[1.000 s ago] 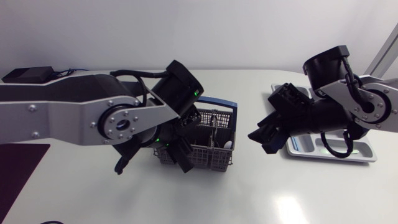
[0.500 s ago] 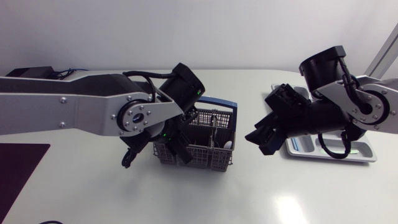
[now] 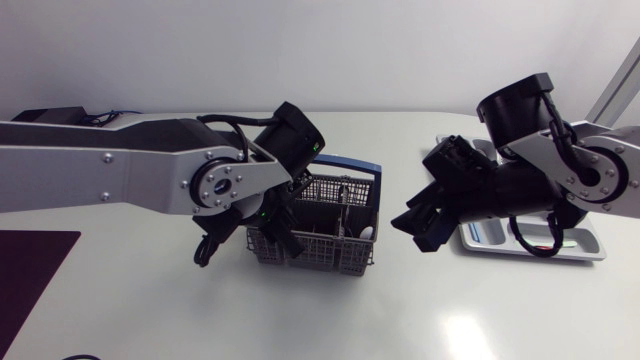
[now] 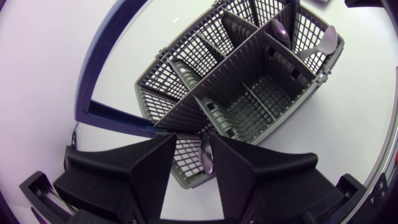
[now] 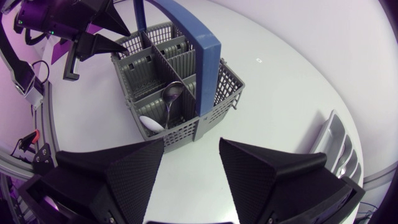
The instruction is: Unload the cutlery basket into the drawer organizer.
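Note:
The grey wire cutlery basket (image 3: 338, 248) with a blue handle (image 3: 352, 166) stands mid-table. My left gripper (image 3: 281, 241) hovers just above its left end. In the left wrist view the left gripper (image 4: 193, 139) is open, with a metal spoon (image 4: 206, 159) standing between its fingers, close to one finger and with a gap to the other. Two more spoons (image 4: 323, 42) lean in the far compartments. My right gripper (image 3: 416, 226) hovers open and empty to the right of the basket (image 5: 186, 68); it sees a metal spoon (image 5: 171, 93) and a white one (image 5: 151, 122). The organizer (image 3: 575, 243) lies behind it.
A dark mat (image 3: 25, 275) lies at the table's front left edge, and a black box (image 3: 45, 119) sits at the back left. The organizer's end (image 5: 339, 146) shows beside my right gripper (image 5: 191, 144). Bare white tabletop stretches in front of the basket.
My left gripper has shifted a little sideways above the basket's left end, its fingers drawing closer around the spoon. My right arm has edged slightly left.

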